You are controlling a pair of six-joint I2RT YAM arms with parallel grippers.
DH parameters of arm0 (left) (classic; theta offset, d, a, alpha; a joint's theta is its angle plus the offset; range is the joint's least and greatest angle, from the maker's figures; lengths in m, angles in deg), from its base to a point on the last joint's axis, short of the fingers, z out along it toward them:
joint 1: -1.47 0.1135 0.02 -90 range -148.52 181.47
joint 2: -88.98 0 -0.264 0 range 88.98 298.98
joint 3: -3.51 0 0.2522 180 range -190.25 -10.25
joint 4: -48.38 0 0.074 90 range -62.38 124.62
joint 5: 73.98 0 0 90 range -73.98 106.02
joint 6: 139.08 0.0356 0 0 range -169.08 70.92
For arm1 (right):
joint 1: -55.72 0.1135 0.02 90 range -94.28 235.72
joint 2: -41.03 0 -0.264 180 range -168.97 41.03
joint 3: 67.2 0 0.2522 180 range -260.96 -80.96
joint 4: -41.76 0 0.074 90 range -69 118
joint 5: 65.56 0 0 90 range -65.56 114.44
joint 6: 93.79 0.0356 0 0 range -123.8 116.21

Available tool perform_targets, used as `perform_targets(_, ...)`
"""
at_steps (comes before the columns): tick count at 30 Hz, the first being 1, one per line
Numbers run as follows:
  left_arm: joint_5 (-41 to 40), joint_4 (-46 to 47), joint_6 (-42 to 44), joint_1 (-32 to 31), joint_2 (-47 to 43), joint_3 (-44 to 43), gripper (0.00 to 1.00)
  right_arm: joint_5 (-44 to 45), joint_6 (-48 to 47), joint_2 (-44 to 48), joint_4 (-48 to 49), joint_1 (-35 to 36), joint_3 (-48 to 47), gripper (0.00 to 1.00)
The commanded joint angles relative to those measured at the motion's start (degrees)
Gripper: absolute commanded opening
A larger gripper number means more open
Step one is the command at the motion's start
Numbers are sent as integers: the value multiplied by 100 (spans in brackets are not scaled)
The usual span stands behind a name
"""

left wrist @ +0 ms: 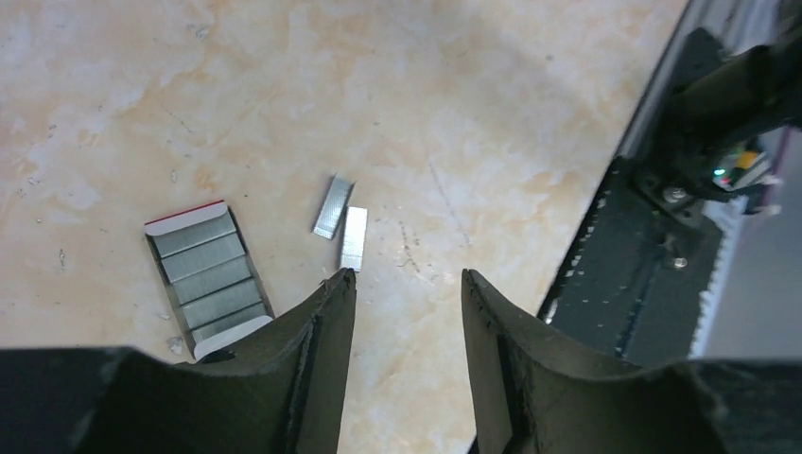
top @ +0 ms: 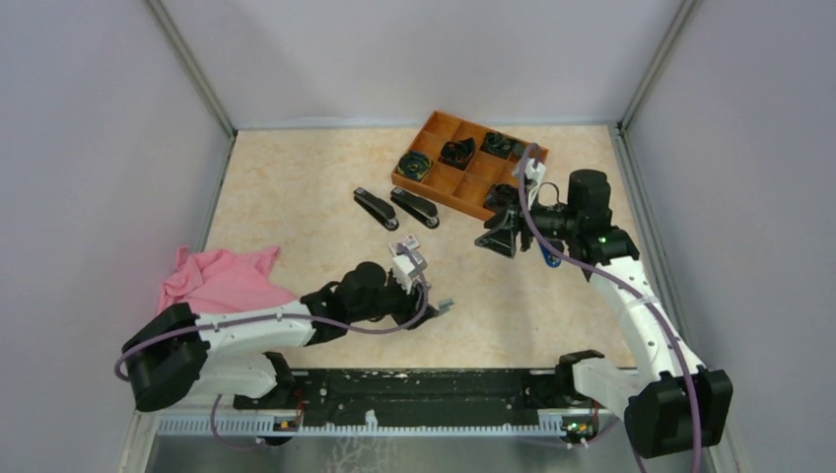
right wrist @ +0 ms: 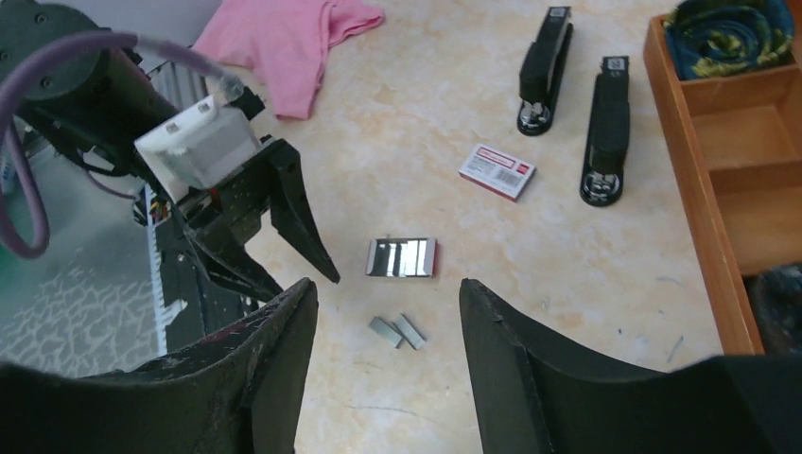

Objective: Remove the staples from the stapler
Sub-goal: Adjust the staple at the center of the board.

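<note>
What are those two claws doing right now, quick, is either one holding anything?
Left gripper: open, holding nothing.
Right gripper: open, holding nothing.

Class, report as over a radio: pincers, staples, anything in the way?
Left pincer open, empty. Right pincer open, empty. Two staple strips loose on table. Nothing blocking.

Orange tray (right wrist: 695, 203) partly off-frame, right.

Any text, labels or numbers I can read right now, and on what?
No text is legible.
White-and-red box: printing too blurred to read.
Stapler by the orange tray: white end sticker, too small to read.
Other stapler: same.
</note>
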Motion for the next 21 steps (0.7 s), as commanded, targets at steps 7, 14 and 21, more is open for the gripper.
perform_targets(7, -490, -1769, 624, -246, 1763, -1526, 47, -156, 302, 319, 494, -403, 103, 57)
perform_targets(14, -580, -2169, 929, -250, 2380, -2034, 49, -102, 276, 317, 545, -438, 177, 57)
perform_targets(21, -530, -2415, 1125, -250, 2797, -2411, 50, -90, 242, 265, 532, -447, 183, 57)
